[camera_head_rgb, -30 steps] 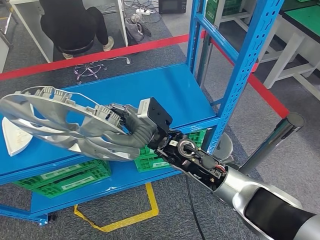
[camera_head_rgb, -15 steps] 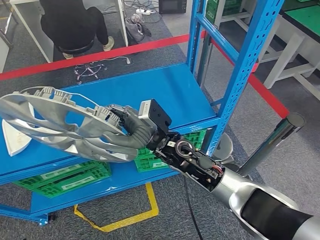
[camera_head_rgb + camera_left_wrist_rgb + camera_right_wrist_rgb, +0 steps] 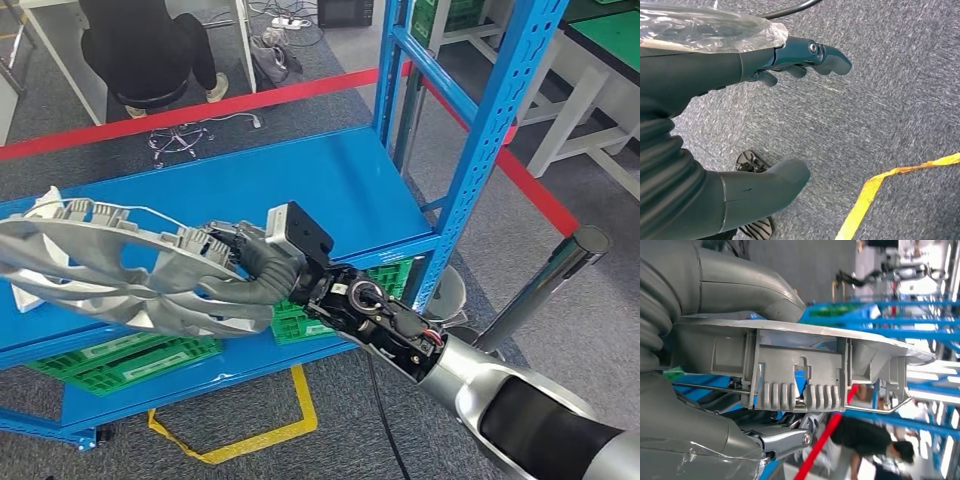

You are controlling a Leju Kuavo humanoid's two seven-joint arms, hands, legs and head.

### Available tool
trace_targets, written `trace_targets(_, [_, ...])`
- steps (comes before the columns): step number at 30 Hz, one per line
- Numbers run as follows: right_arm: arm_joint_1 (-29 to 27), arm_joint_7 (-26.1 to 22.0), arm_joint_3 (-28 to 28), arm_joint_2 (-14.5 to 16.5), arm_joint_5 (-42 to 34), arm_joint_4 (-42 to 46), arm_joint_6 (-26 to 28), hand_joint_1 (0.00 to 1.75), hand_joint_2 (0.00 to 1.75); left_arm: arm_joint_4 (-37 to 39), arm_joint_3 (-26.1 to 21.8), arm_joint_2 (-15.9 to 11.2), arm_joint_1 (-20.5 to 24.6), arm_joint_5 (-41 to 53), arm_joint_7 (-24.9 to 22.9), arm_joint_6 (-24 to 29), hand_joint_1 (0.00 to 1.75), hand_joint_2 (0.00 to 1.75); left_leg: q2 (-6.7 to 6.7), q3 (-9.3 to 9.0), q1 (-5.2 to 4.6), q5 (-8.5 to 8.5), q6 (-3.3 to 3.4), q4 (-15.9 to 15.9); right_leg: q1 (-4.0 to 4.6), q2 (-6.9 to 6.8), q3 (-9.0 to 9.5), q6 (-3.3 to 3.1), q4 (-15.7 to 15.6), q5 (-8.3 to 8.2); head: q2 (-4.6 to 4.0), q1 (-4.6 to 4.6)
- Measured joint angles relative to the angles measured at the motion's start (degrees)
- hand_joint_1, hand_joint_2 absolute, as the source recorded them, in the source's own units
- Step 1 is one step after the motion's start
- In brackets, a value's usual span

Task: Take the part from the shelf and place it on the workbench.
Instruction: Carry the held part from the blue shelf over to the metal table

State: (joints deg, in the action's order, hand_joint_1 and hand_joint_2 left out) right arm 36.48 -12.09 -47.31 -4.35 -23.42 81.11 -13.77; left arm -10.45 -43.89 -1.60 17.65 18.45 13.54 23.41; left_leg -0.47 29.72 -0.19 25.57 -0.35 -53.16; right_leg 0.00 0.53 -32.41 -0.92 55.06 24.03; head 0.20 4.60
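Note:
The part (image 3: 113, 270) is a large silver-grey ring with curved spokes and ribbed clips on its rim. It hangs tilted just over the left half of the blue shelf board (image 3: 317, 180). My right hand (image 3: 264, 265) grips its right rim, thumb on one face and fingers on the other. In the right wrist view the part's rim (image 3: 798, 370) sits clamped between the thumb (image 3: 734, 280) and the darker fingers. My left hand (image 3: 696, 70) hangs over grey carpet, fingers apart, holding nothing.
A white flat piece (image 3: 19, 295) lies on the shelf, partly hidden by the part. Green crates (image 3: 128, 360) sit on the lower board. Blue uprights (image 3: 490, 130) stand at the right. A person (image 3: 143, 45) sits beyond the red barrier belt (image 3: 226, 105). Yellow tape (image 3: 302, 400) marks the carpet.
My right hand has carried the part a little to the left and lower, toward the shelf board, so it now covers more of the white piece.

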Motion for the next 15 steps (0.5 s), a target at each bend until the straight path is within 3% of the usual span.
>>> trace_targets(5, [1.4, 3.2, 0.0, 0.0, -1.0, 0.0, 0.2, 1.75, 1.75, 0.0, 0.0, -0.2, -0.1, -0.8, -0.1, -0.5, 0.00, 1.75, 0.00, -0.01, 0.00, 0.00, 0.00, 0.0, 0.00, 0.00, 0.00, 0.00, 0.0, 0.00, 0.00, -0.01])
trace_targets(15, [2.1, 3.8, -0.5, -0.1, 2.2, -0.2, 4.0, 1.75, 1.75, 0.0, 0.4, -0.5, -0.4, -1.6, -0.1, -0.9, 0.00, 1.75, 0.00, 0.30, -0.05, 0.21, 0.34, -0.5, -0.06, 0.00, -0.04, 0.31, 0.0, -0.08, 0.00, -0.01])
